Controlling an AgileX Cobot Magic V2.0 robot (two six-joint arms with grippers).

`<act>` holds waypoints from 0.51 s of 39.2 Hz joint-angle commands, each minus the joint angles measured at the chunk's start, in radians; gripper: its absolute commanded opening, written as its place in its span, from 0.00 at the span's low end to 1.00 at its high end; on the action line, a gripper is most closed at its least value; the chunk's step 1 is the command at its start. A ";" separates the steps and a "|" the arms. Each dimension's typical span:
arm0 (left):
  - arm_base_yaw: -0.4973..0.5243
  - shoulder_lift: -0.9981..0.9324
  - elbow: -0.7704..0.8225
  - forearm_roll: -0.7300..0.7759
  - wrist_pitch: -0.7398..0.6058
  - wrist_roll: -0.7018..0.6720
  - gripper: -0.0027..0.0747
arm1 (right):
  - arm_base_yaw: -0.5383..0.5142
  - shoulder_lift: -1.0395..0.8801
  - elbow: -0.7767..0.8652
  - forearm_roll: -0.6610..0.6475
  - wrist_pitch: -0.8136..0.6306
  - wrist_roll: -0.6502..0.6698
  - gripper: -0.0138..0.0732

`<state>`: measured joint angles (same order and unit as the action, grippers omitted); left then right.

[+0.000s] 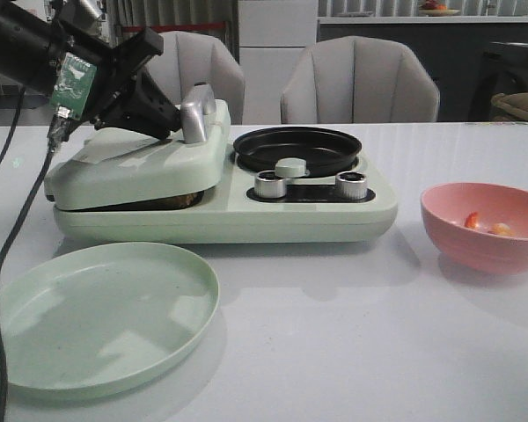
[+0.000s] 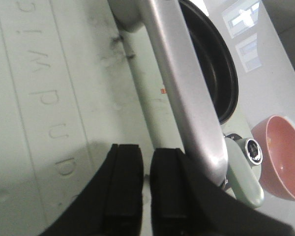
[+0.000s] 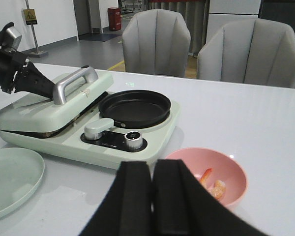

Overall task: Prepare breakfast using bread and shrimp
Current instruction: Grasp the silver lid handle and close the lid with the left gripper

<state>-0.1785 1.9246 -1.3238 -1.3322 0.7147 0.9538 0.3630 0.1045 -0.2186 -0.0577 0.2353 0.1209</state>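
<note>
The pale green breakfast maker (image 1: 220, 211) has its sandwich lid (image 1: 132, 163) down. A thin brown edge of bread (image 1: 172, 200) shows in the gap under the lid; the rest is hidden. My left gripper (image 1: 172, 123) rests on the lid right beside the silver handle (image 1: 196, 112). In the left wrist view its jaws (image 2: 146, 162) are nearly together with nothing between them, the handle (image 2: 187, 98) beside one finger. Two shrimp (image 1: 473, 220) lie in the pink bowl (image 1: 484, 251). My right gripper (image 3: 152, 164) is nearly shut, hovering near that bowl (image 3: 187, 162).
A round black pan (image 1: 297, 149) sits on the maker's right half, with two silver knobs (image 1: 270, 184) in front of it. A large empty green plate (image 1: 97, 352) lies at the front left. Grey chairs (image 1: 361, 79) stand behind the table.
</note>
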 commanded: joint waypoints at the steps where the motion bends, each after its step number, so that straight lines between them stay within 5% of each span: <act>1: -0.012 -0.058 -0.059 0.028 0.085 0.001 0.28 | -0.003 0.010 -0.028 0.000 -0.084 -0.001 0.33; 11: -0.012 -0.176 -0.163 0.400 0.159 -0.196 0.28 | -0.003 0.010 -0.028 0.000 -0.084 -0.001 0.33; 20: -0.012 -0.375 -0.190 0.945 0.170 -0.496 0.28 | -0.003 0.010 -0.028 0.000 -0.084 -0.001 0.33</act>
<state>-0.1868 1.6602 -1.4793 -0.5232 0.8993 0.5736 0.3630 0.1045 -0.2186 -0.0577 0.2353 0.1209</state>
